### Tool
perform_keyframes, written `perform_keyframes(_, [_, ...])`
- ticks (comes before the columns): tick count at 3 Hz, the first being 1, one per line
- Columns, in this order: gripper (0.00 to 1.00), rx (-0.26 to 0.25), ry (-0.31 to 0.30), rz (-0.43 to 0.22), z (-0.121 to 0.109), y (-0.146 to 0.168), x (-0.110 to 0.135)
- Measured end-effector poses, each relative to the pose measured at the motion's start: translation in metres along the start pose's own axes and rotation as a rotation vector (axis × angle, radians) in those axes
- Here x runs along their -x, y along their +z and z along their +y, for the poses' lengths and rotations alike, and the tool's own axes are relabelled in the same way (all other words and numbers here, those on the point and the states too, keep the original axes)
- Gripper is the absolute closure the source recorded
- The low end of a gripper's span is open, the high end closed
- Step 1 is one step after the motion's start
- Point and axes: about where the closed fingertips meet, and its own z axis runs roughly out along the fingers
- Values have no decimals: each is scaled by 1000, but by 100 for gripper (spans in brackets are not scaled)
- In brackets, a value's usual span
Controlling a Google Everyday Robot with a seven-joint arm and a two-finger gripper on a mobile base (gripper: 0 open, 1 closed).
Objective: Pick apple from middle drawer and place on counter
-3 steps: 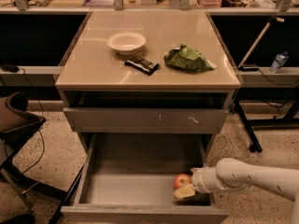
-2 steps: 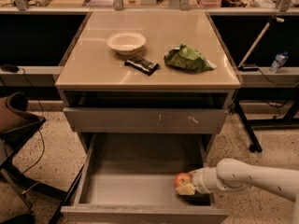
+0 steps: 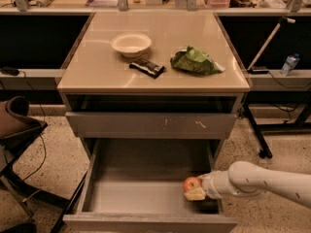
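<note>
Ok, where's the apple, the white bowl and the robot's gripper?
apple (image 3: pixel 191 183), camera view, its red top.
white bowl (image 3: pixel 131 43), camera view, its hollow middle.
gripper (image 3: pixel 195 193), camera view, its tip beside the apple, front right of the middle drawer (image 3: pixel 136 198).

Warm overhead glare on counter (image 3: pixel 97 74); end effector (image 3: pixel 196 192) in shadowed middle drawer (image 3: pixel 146 223).

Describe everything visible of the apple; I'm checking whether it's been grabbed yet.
The apple is small, round and red-orange with a paler patch. It sits in the front right corner of the open middle drawer, against the gripper, which reaches in from the right and covers its lower side. It is being gripped.
</note>
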Motion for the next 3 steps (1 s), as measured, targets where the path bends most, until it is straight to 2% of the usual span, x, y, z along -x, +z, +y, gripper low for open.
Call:
perform_keyframes(1, [100,-24,23,15,-11,-64,29])
perform_keyframes(2, [100,-116,41,0,-55,-169,108])
perform_keyframes(3, [100,-193,57,-10,-84,-245,173])
